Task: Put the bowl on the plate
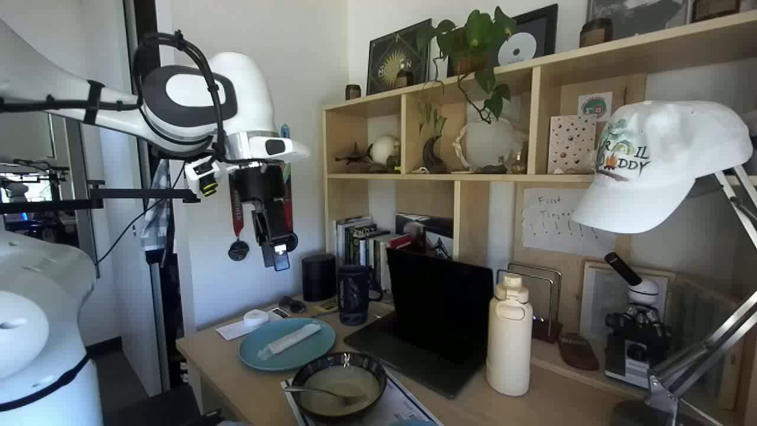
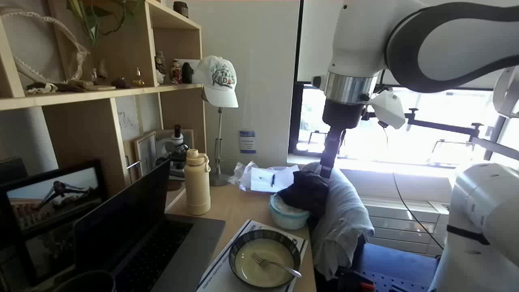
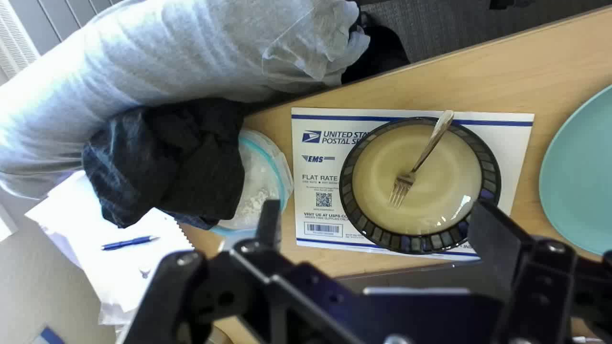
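The bowl is round with a dark segmented rim and a pale yellowish inside. A fork lies in it. It sits on a white postal envelope on the desk in both exterior views (image 1: 339, 387) (image 2: 265, 259) and the wrist view (image 3: 420, 186). The flat teal plate (image 1: 284, 362) lies beside the bowl with a white wrapped strip on it. Part of the plate shows at the right edge of the wrist view (image 3: 581, 177); it is out of view in an exterior view. My gripper (image 1: 278, 257) (image 2: 327, 170) (image 3: 377, 212) is open and empty, well above the desk, touching nothing.
An open laptop (image 1: 426, 331) stands beside the bowl. A cream bottle (image 1: 510, 337) and a dark mug (image 1: 353, 296) stand near it. A teal-edged container (image 2: 288, 219) with dark cloth (image 2: 306, 190) over it sits at the desk edge. Shelves (image 1: 473, 177) rise behind.
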